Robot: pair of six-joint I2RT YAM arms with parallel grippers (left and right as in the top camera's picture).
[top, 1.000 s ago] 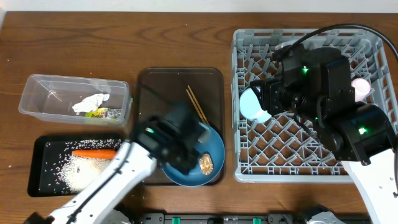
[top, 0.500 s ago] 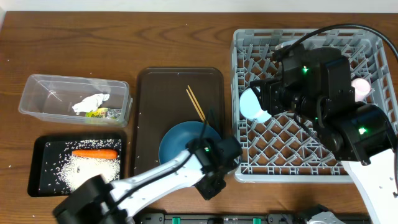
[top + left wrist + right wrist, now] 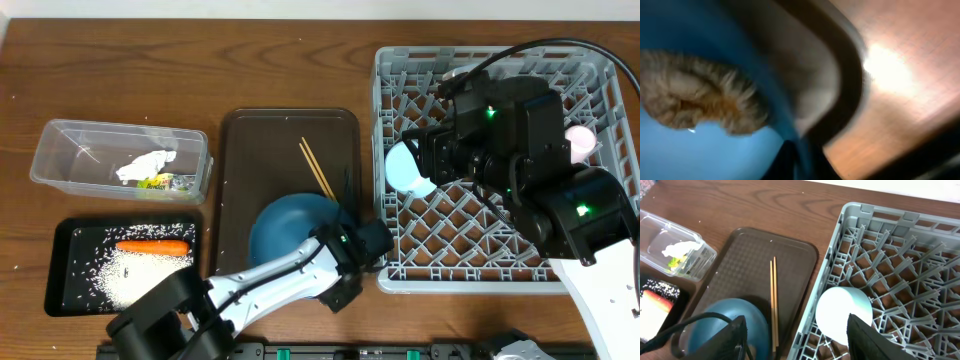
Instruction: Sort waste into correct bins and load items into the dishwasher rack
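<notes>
My left gripper [image 3: 346, 222] is shut on the right rim of the dark blue plate [image 3: 290, 232], which lies on the brown serving tray [image 3: 250, 140]. In the left wrist view the plate's rim [image 3: 790, 135] runs between my dark fingers, and a brownish food lump [image 3: 695, 102] lies on the plate. Two wooden chopsticks [image 3: 318, 170] lie on the serving tray beside the plate. My right gripper [image 3: 795, 340] hangs open over the left side of the grey dishwasher rack [image 3: 480, 283]. A pale blue bowl [image 3: 844, 311] lies in the rack below it. A pale pink cup [image 3: 580, 140] sits at the rack's right.
The clear tub [image 3: 60, 150] at the left holds a crumpled white napkin [image 3: 145, 165] and a green-yellow wrapper [image 3: 160, 182]. In front of it, the black tray [image 3: 70, 295] holds an orange carrot [image 3: 152, 246] and white rice [image 3: 125, 280]. My right arm covers much of the rack.
My left arm has swung from over the plate to its right edge, and its gripper has shut on the rim. The plate has shifted slightly left. The right arm has not moved.
</notes>
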